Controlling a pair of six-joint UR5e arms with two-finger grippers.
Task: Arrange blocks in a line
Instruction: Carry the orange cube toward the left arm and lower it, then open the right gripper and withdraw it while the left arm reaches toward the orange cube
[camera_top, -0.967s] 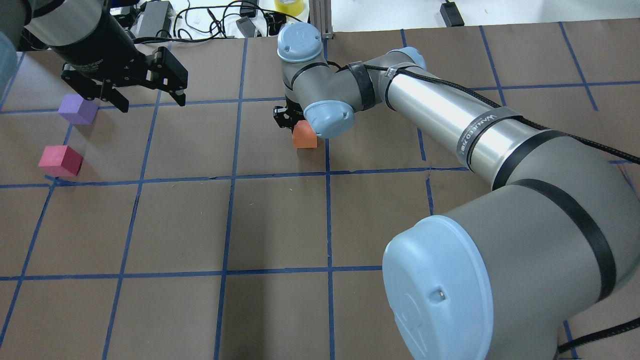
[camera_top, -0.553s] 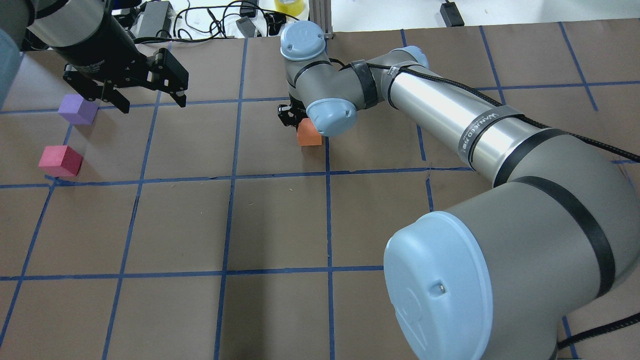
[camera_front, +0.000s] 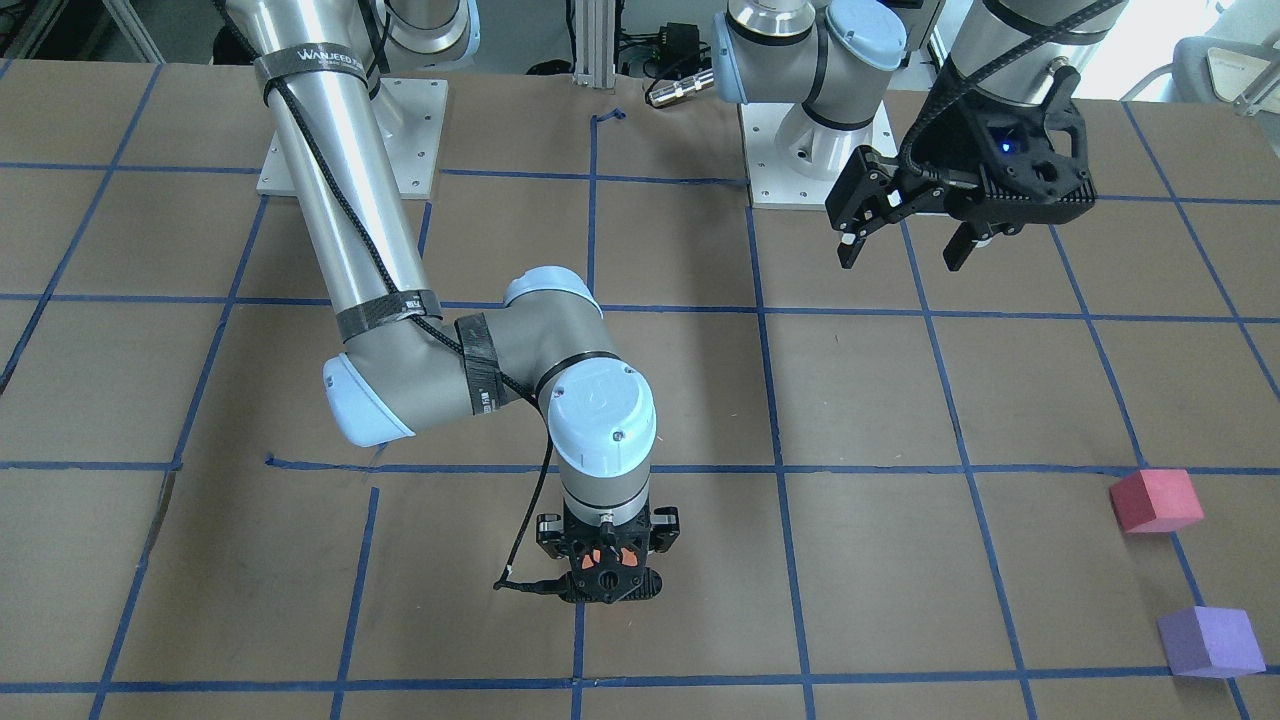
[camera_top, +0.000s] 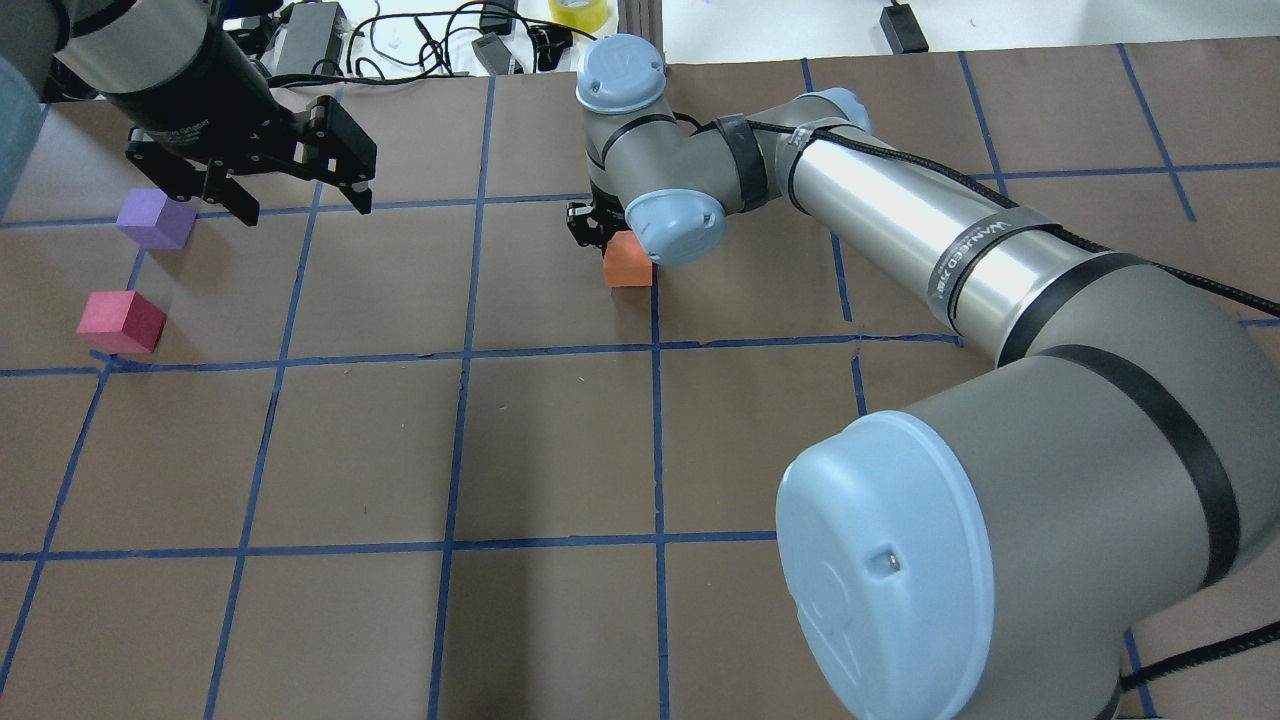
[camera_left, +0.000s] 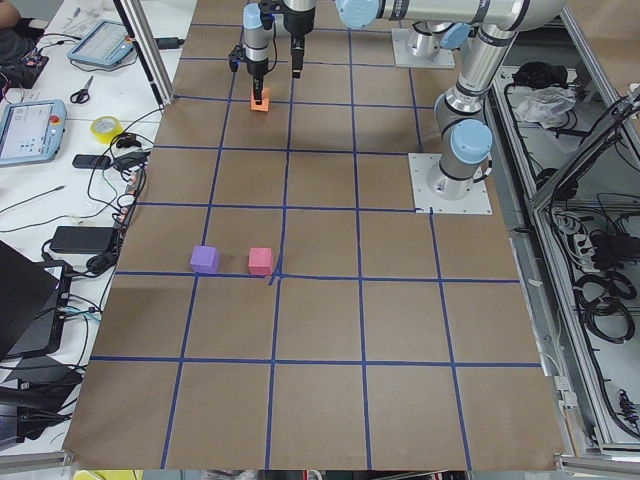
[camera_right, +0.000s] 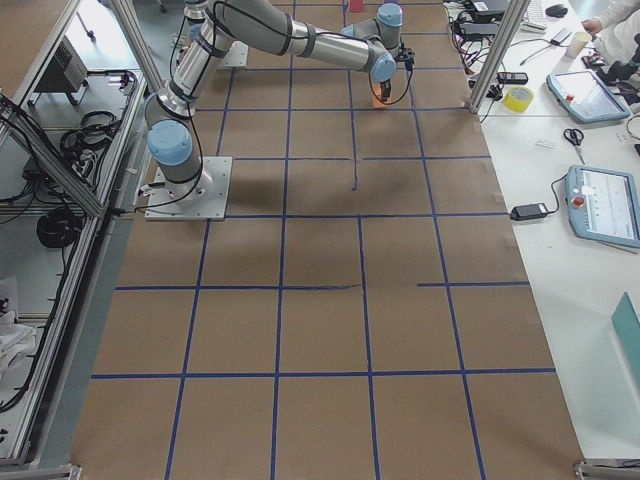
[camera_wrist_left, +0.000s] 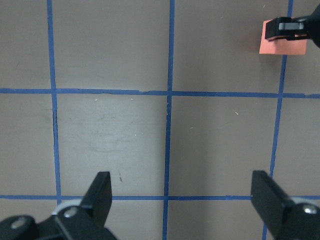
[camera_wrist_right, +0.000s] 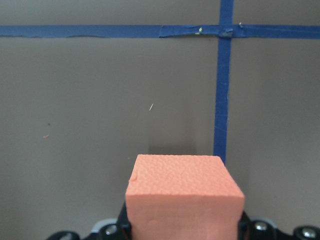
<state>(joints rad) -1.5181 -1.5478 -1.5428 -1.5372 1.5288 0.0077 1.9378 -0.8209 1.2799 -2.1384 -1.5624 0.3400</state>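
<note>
My right gripper (camera_top: 612, 245) is shut on the orange block (camera_top: 628, 262), low over the brown table near a blue tape line. The orange block fills the bottom of the right wrist view (camera_wrist_right: 185, 195) and shows in the left wrist view (camera_wrist_left: 282, 44). In the front view the gripper (camera_front: 607, 570) hides most of it. The purple block (camera_top: 155, 218) and the crimson-pink block (camera_top: 121, 321) sit side by side at the table's left, a small gap between them. My left gripper (camera_top: 303, 205) is open and empty, raised just right of the purple block.
Cables, power bricks and a yellow tape roll (camera_top: 578, 10) lie beyond the table's far edge. Both arm bases (camera_front: 800, 150) stand on the robot's side. The right arm's elbow (camera_top: 1000, 480) reaches across the table's right half.
My right gripper has carried the orange block a little to the right and farther from the robot. The left gripper has barely moved; the purple and pink blocks have stayed put.
</note>
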